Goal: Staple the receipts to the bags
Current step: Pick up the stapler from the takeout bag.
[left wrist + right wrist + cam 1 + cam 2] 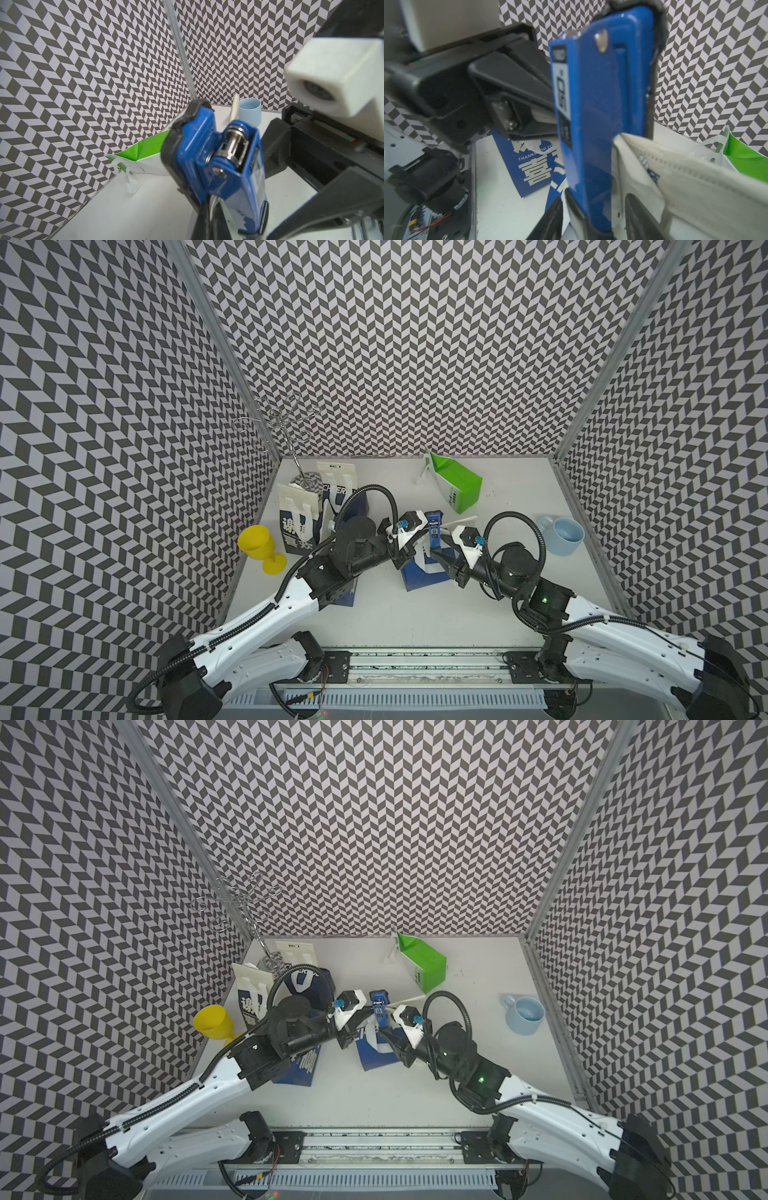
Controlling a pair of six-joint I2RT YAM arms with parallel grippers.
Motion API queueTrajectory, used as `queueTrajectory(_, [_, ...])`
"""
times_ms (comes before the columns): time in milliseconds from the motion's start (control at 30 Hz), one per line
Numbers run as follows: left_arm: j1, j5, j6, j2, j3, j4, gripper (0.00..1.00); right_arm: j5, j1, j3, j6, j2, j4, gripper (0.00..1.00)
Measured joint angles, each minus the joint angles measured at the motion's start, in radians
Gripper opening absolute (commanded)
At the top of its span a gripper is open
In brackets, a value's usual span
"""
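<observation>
**Handling.** The receipt (695, 176), which we take to be the cream sheet with faint dotted lines beside the stapler (433, 527), is thin, light and limp. We judge it will buckle if held far from the stapling edge, so we take hold close beside the stapler's mouth. The dark blue bag (420, 577) beneath is light folded paper. It is likely to slide on the worktop (478, 614) and crease under load.

**End effectors.** The left end effector (548, 118) is fully closed, with its tips against the stapler's side. A pale strip shows between them, but we cannot tell what it is. The right end effector (593, 220) stands about half open, with one finger on each side of the stapler's lower end. We judge the stapler not to be gripped there yet.

**Orientation.** The stapler's long axis is near upright, with the hinge end up and the mouth end down at the bag's top. The bag lies mid-worktop between the two arms, with its handle end pointing away from the robot's base. In a top view the receipt shows edge-on, running from the stapler towards the right arm's side.
</observation>
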Motion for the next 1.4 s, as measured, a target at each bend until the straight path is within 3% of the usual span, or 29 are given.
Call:
queueTrajectory(100, [-0.007, 0.002, -0.011, 0.001, 0.000, 0.003, 0.00, 0.037, 0.004, 0.013, 0.046, 0.045, 0.034, 0.45])
queueTrajectory(333, [-0.021, -0.030, -0.041, 0.016, 0.000, 0.038, 0.00, 0.124, 0.006, 0.114, 0.118, 0.126, 0.002, 0.11])
queueTrajectory(400, [-0.024, -0.043, -0.046, 0.016, 0.000, 0.055, 0.00, 0.140, 0.008, 0.128, 0.124, 0.126, -0.010, 0.07])
queueTrajectory(667, [-0.044, -0.112, -0.064, 0.014, 0.000, 0.093, 0.00, 0.281, 0.008, 0.148, 0.088, 0.065, -0.004, 0.00])
queueTrajectory(1100, [-0.036, -0.355, -0.096, 0.015, 0.010, 0.077, 0.00, 0.821, -0.061, 0.121, 0.080, -0.114, 0.105, 0.00])
queueTrajectory(1233, [0.007, -0.405, -0.110, 0.053, 0.061, 0.066, 0.00, 0.861, -0.112, 0.063, 0.119, -0.156, 0.104, 0.00])
queueTrajectory(1400, [0.122, -0.446, -0.145, 0.199, 0.188, 0.048, 0.00, 0.859, -0.145, 0.034, 0.140, -0.163, 0.085, 0.00])
